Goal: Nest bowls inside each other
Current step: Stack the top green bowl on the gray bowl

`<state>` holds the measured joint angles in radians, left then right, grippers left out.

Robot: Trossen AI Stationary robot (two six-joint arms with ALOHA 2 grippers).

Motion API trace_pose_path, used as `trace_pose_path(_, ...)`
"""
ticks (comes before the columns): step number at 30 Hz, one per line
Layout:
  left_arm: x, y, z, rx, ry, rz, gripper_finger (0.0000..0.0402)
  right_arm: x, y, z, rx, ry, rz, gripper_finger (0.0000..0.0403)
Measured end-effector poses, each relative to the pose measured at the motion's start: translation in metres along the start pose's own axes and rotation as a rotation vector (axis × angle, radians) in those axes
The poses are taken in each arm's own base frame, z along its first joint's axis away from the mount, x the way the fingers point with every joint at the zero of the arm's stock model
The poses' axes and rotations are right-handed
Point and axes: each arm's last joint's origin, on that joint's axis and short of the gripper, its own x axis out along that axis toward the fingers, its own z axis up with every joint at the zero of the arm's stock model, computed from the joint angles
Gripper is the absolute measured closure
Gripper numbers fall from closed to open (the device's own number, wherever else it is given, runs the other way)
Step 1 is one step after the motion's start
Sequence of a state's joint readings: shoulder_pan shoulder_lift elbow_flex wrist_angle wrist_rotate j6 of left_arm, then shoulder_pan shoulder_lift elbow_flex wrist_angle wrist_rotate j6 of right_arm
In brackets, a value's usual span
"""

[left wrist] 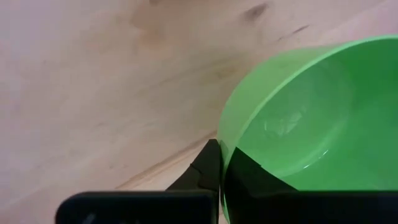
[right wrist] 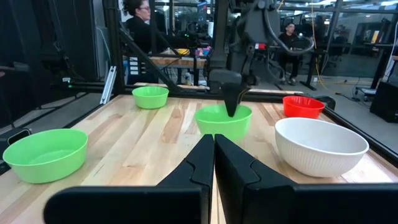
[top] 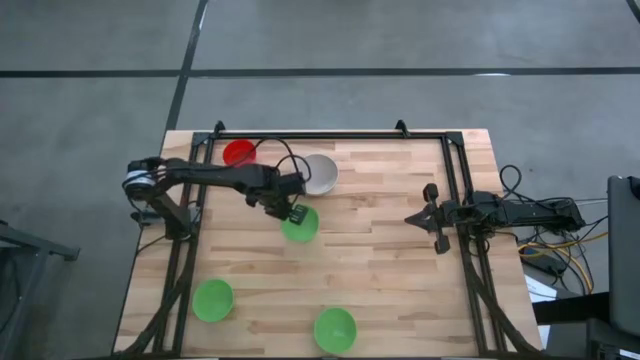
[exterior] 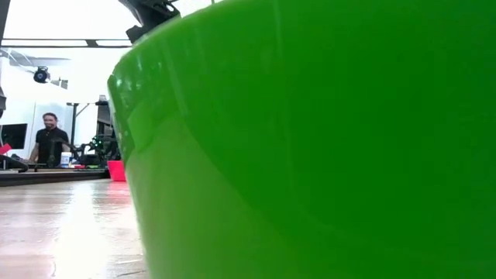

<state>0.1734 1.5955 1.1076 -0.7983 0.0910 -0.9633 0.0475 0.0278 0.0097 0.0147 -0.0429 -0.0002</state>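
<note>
A green bowl (top: pixel 302 226) sits near the table's middle, with my left gripper (top: pixel 296 212) shut on its rim; the left wrist view shows it close up (left wrist: pixel 311 124). Just beyond it stands a white bowl (top: pixel 320 174), and a red bowl (top: pixel 239 153) is at the far left. Two more green bowls stand upright on the wood at the near left (top: pixel 213 300) and the near edge (top: pixel 335 329). My right gripper (right wrist: pixel 214 149) waits shut at the table's right edge, touching nothing. My left gripper pinches the green bowl's rim (left wrist: pixel 225 144) on its far side, one finger (left wrist: pixel 208 168) outside the wall and the other (left wrist: pixel 261 180) inside the hollow. The fingers come steeply from above, pointing down. Whether the bowl's base is clear of the table, I cannot tell.
Black rails (top: pixel 455 200) run along the table's left, far and right sides. The near green bowl (exterior: pixel 325 139) fills most of the low view. People (exterior: pixel 50 139) stand in the room beyond the table. Bare wood (top: pixel 380 260) lies between the middle bowl and my right arm.
</note>
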Motion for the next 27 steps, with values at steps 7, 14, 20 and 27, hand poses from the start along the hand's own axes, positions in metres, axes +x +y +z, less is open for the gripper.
trace_pose_path(7, -0.028, -0.01, 0.008, 0.04, -0.105, -0.008, 0.0397, 0.0, 0.0, 0.0, 0.0, 0.0, 0.0, 0.0394)
trace_pose_path(14, -0.06, -0.018, 0.021, 0.039, -0.191, 0.013, 0.0397, 0.0, 0.0, 0.0, 0.0, 0.0, 0.0, 0.0394)
trace_pose_path(20, -0.078, -0.015, 0.035, 0.046, -0.218, 0.012, 0.0397, 0.0, 0.0, 0.0, 0.0, 0.0, 0.0, 0.0394)
trace_pose_path(27, -0.089, -0.002, 0.054, 0.097, -0.213, 0.004, 0.0397, 0.0, 0.0, 0.0, 0.0, 0.001, 0.0, 0.0394)
